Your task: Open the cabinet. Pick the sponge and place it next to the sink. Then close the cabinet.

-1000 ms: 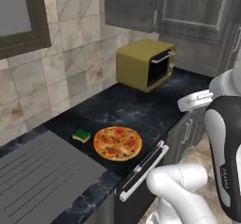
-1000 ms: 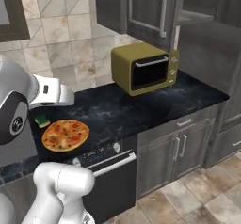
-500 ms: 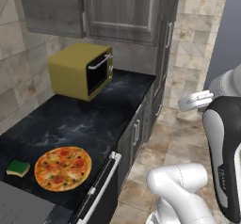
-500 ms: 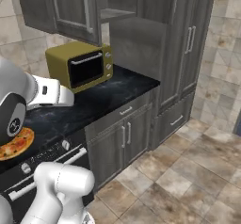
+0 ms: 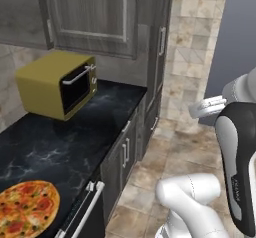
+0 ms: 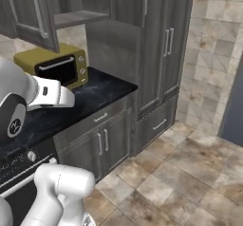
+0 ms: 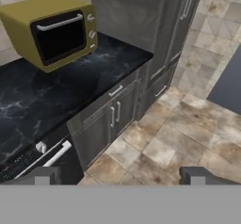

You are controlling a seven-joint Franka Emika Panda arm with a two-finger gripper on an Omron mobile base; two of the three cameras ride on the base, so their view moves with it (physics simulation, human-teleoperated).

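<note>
Gripper (image 7: 120, 176) fingers spread wide and empty, microwave (image 7: 52, 30) on black counter (image 7: 70, 86) far beyond left fingertip, cabinet (image 5: 92, 12) above, door ajar.

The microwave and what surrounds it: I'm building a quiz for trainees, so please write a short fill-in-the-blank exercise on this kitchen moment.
1. The microwave has a body coloured ____.
2. It stands on a black marble-look ____.
3. The round food at the near end of the counter is a ____.
4. The wall cabinet hangs ____ the microwave.

Missing words: mustard yellow; counter; pizza; above
</note>
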